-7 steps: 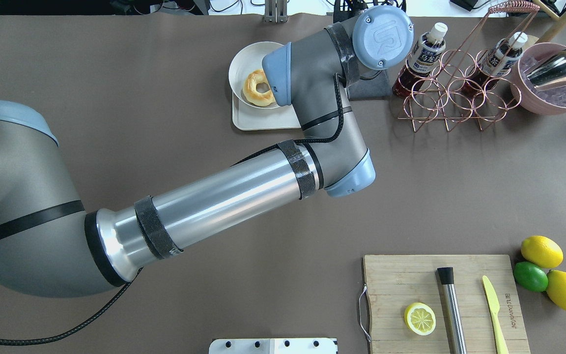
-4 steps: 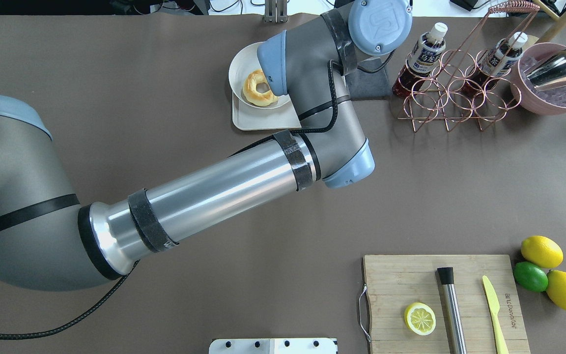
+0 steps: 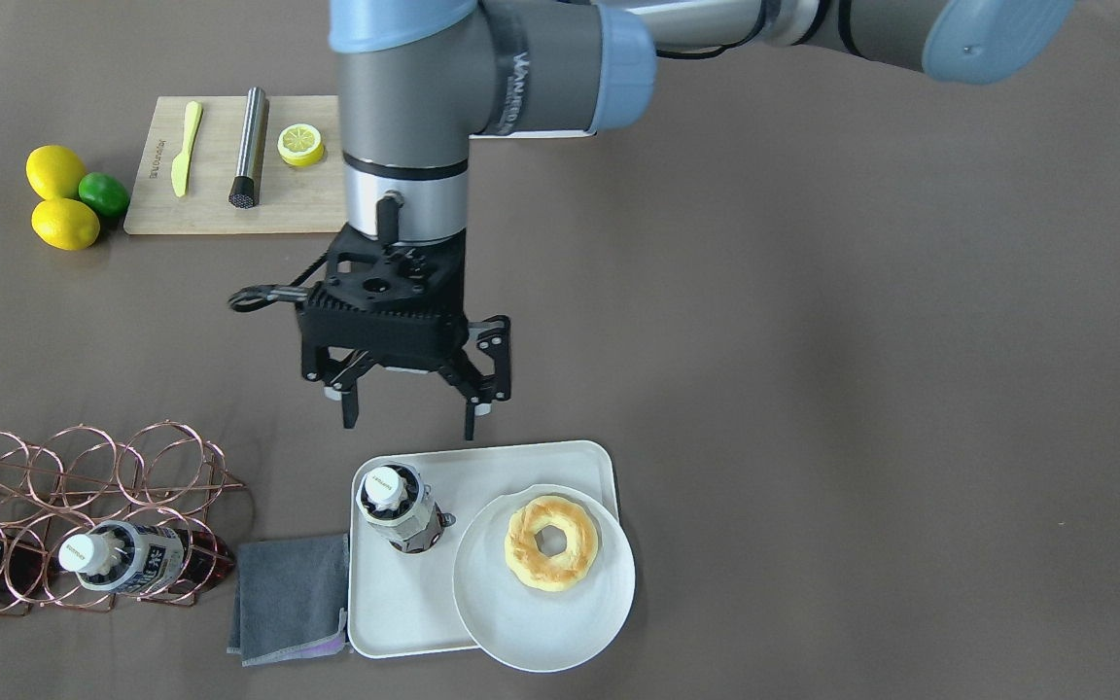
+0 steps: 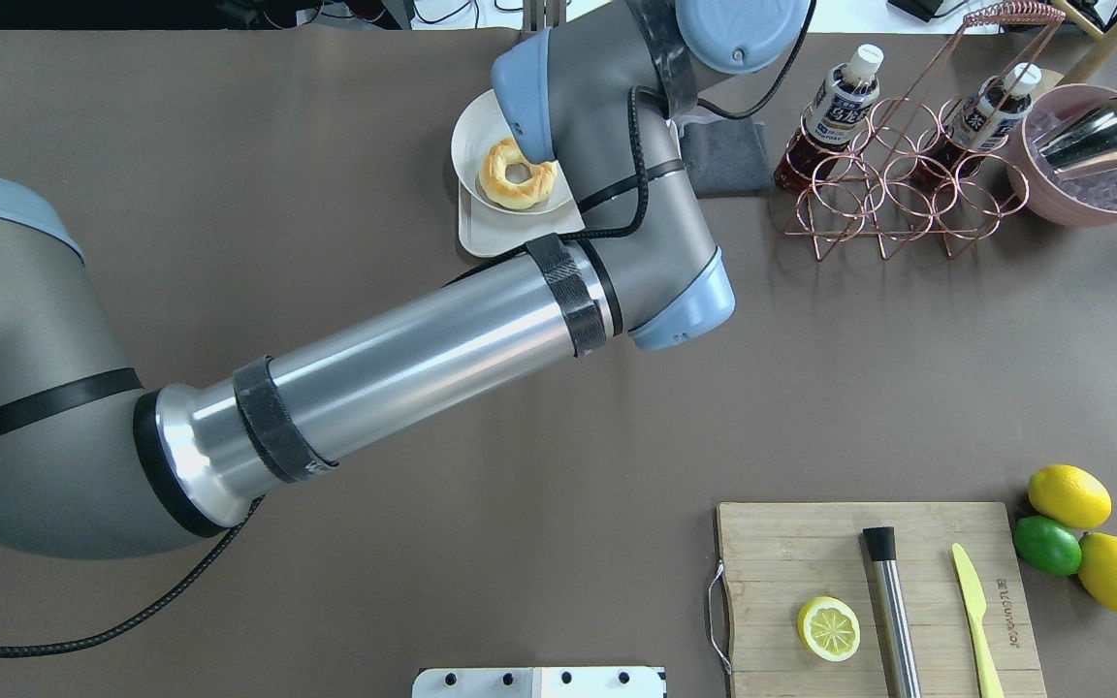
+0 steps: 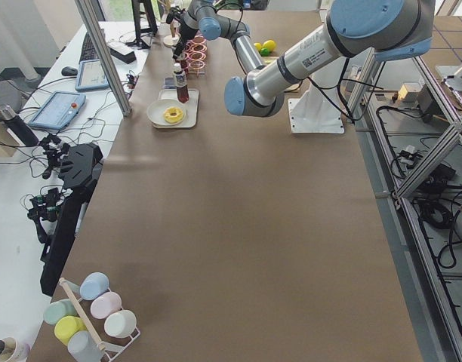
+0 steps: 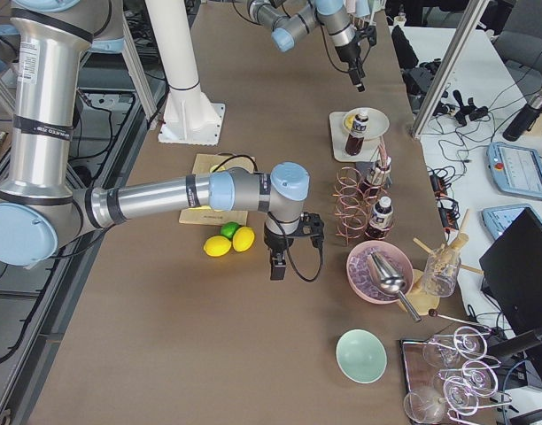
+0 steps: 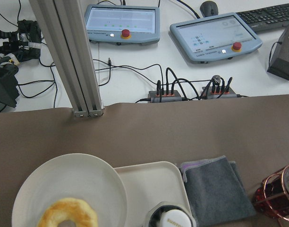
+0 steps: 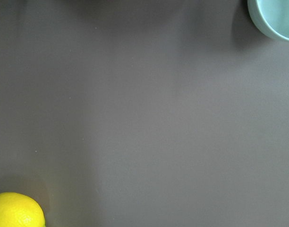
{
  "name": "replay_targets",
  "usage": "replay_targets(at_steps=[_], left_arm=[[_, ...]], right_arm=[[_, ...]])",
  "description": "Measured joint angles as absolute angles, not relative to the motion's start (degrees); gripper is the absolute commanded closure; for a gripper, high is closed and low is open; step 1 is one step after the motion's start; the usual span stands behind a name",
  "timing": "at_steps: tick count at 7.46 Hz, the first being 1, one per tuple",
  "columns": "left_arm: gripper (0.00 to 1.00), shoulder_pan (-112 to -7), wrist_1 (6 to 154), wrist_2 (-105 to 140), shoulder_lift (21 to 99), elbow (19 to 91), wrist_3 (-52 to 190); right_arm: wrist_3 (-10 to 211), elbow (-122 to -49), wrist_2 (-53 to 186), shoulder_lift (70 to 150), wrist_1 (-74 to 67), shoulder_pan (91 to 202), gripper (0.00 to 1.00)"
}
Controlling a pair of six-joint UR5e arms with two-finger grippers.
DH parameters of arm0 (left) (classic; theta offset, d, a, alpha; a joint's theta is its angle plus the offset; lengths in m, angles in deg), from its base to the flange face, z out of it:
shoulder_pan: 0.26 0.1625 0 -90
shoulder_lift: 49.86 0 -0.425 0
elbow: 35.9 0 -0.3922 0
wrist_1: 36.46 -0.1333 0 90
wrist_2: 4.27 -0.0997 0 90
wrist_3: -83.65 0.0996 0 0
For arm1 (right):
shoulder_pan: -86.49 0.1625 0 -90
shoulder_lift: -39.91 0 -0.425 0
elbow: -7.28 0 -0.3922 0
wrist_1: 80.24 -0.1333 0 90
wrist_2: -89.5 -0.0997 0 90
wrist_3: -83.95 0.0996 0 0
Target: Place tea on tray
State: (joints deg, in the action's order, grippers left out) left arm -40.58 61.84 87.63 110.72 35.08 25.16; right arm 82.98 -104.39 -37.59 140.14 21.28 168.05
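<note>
Our left gripper (image 3: 409, 428) hung wide apart, empty, above the clear white-capped tea bottle (image 3: 395, 506) upright on the white rimmed tray (image 3: 395, 603)

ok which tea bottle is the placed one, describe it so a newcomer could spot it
Find the white rounded tray on the operators' side of the table, partly covered by a round plate with a doughnut. The tea stands upright on the tray's bare part, towards the grey cloth. Unlike the matching bottles resting in the copper wire rack, it is the only one standing outside the rack.
</note>
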Motion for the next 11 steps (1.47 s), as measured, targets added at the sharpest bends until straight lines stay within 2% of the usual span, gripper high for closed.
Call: replay_targets(at_steps=[1, 3, 5, 7, 9, 11], left_arm=[[0.03, -42.74, 59.05, 92.55, 103.8, 43.97, 28.06], [0.02, -50.51, 57.3, 106.23, 84.85, 60.95, 35.6], [0.02, -57.56, 57.5, 111.84, 68.69, 70.16, 45.84], [0.02, -66.23, 57.51, 112.98, 57.12, 71.43, 62.52], [0.02, -76.83, 57.3, 118.14, 50.16, 67.23, 81.75], [0.02, -83.14, 57.32, 122.77, 44.04, 61.88, 95.54]], right_arm=[[82.95, -104.3, -37.82, 140.16, 21.29, 168.05, 0.0], [82.85, -103.59, -37.97, 140.23, 21.28, 168.06, 0.0], [82.66, -102.06, -37.79, 140.29, 21.28, 169.1, 0.0], [82.57, -100.91, -37.63, 140.59, 21.28, 172.13, 0.0], [82.61, -100.52, -37.6, 140.82, 21.28, 173.39, 0.0], [82.63, -100.31, -37.73, 140.75, 21.28, 173.55, 0.0]])
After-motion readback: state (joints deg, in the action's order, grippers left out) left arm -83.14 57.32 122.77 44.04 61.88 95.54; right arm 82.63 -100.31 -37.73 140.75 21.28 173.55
